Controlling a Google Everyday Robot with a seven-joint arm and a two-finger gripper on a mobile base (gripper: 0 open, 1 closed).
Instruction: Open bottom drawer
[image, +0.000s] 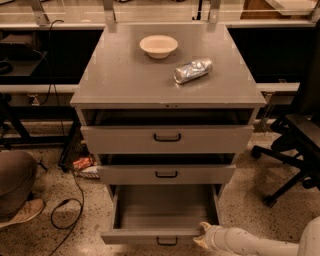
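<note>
Presently, the white robot arm (250, 242) enters from the lower right corner of the camera view and lies low and nearly horizontal, just above the speckled floor (40, 240). It reaches leftward toward the cabinet. Its cream-coloured gripper (202, 234) sits at the right end of the bottom drawer's front panel, at the corner and apparently touching it. Whether the gripper is clenched or released cannot be told from this view.

The shallow grey metal bottom drawer (165, 212) is the lowest in the grey metal cabinet (125, 80). It stands pulled well out toward the camera, with its bare inner floor exposed.

Count of items:
- Drawers – three. The middle drawer (200, 175) and the taller top drawer (210, 139) each stand slightly forward, with a dark gap above the front.
- Small black bar handles – three, one centred on each front.
- Round cream bowl (158, 46) – one, upright on the cabinet top toward the rear.
- Silver drink can – one, lying on its side to the right of the bowl and apart from it.
- Black office chair (295, 145) – one, right of the cabinet.
- Black cable (67, 212) – one, looped on the floor at the left.
</note>
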